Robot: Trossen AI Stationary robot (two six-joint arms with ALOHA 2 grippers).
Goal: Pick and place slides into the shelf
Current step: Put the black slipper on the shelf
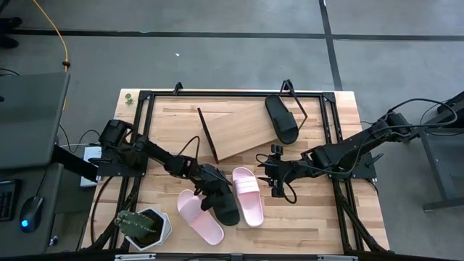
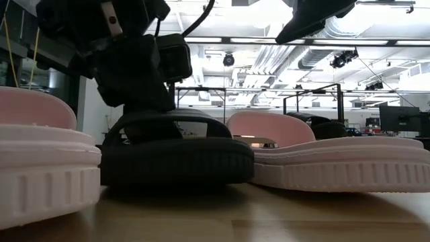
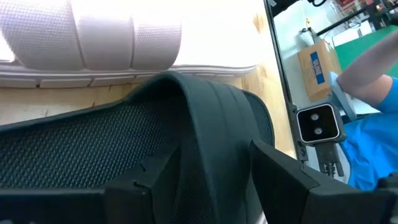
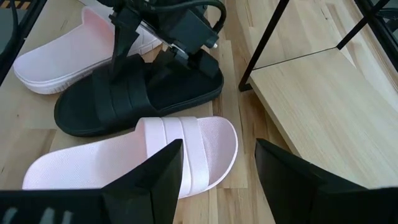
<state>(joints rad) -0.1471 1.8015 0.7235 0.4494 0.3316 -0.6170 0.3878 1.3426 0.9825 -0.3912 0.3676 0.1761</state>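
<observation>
The left gripper straddles the matte black wide-strap slide, fingers spread either side of its strap. The right gripper hovers part open just beside the pale pink foam slide.

matt foam slides (ribbed soles), wood shelf

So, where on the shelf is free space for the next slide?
The shelf is bare from its left edge to the black slide lying at its right end. The table front is crowded: two pink slides, another black one, both grippers.
</observation>
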